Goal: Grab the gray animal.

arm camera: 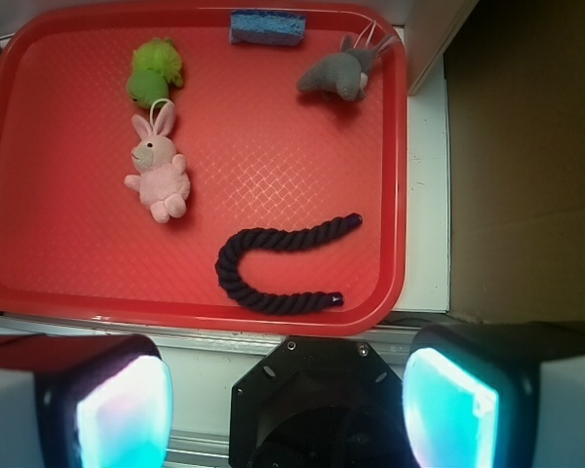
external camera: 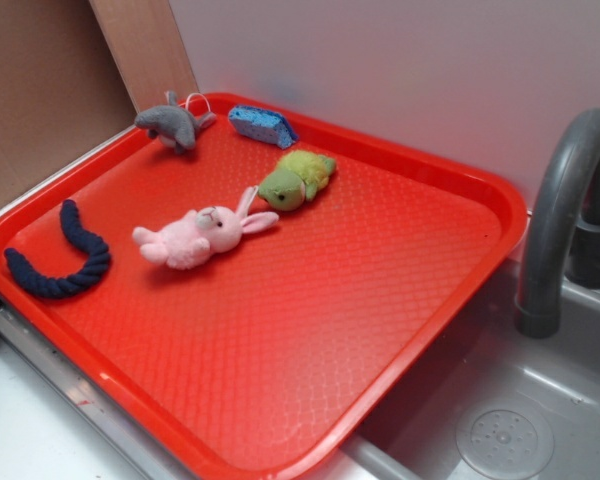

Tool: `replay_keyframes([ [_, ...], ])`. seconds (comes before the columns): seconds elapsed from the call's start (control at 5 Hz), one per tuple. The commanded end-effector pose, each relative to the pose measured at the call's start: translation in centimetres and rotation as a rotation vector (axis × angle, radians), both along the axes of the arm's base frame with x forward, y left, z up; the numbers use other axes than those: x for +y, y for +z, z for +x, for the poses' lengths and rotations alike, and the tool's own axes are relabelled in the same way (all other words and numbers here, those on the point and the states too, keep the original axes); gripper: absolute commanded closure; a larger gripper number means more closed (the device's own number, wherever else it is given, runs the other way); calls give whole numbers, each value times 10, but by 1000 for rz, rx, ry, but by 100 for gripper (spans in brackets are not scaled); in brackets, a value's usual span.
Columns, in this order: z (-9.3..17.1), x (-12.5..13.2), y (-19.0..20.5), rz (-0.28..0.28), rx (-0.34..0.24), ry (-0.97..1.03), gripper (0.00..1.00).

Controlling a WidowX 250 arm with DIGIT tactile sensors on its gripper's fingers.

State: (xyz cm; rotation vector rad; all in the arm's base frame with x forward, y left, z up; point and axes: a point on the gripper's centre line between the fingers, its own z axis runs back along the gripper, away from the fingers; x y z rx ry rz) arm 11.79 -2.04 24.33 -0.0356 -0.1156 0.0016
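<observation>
the gray animal lies in the far right corner of the red tray, just beside the blue sponge. the end effector hangs wide open over the near edge; it should cross above the rope, then close across the plush body, clear of the rim.

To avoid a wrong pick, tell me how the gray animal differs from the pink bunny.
The gray animal is gray with fins, a tail and a white loop; the pink bunny is pink with long ears. The gray animal looks smaller than the pink bunny. The gray animal sits in the corner of the red tray, near the blue sponge; the pink bunny lies nearer the middle. Both are plush toys, untouched.
</observation>
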Motion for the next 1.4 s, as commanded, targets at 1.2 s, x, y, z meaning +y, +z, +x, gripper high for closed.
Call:
replay_keyframes([
  [1.2,142,65,-105,-112,-227,1112,0],
])
